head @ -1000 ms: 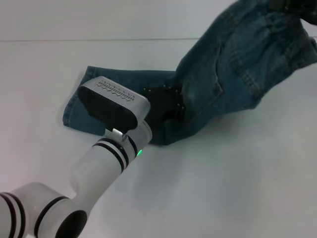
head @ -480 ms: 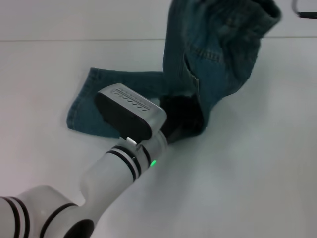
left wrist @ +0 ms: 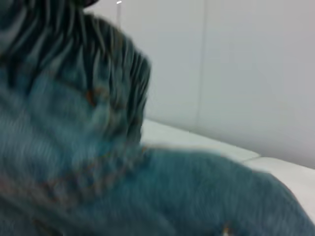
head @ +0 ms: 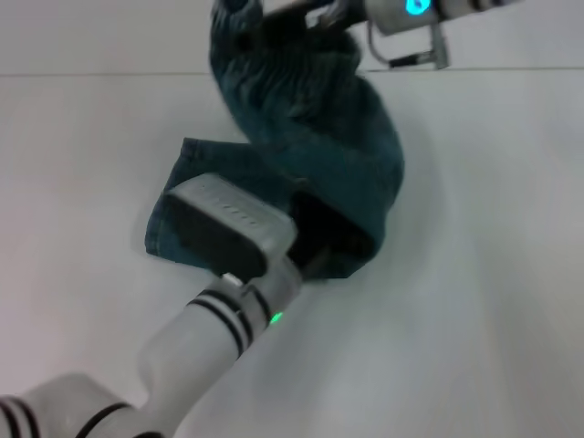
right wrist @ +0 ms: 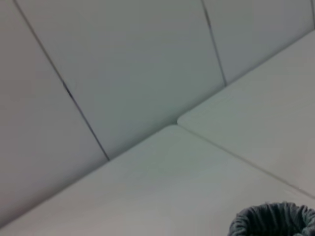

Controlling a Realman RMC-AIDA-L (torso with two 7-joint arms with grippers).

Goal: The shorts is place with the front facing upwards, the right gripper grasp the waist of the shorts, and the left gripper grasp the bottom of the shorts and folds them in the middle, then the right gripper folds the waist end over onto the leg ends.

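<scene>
While the right gripper (head: 306,11) hangs high at the far edge of the head view, it pinches the waist of the shorts (head: 246,20) and holds this puckered band lifted above the table (head: 474,274). A blue light shines on its wrist. From this grip the shorts (head: 319,155) fall down in a twisted fold toward the left gripper (head: 319,239). The left gripper is low on the table, near the middle of the view, and its black end is pushed into the denim at the fold; its camera housing hides the fingers, so I cannot tell if they are spread or pressed together. A green light glows on its wrist. Left of this gripper, the flat leg ends (head: 164,224) lie on the table. In the left wrist view the gathered waistband (left wrist: 118,64) stands over the flat denim.
</scene>
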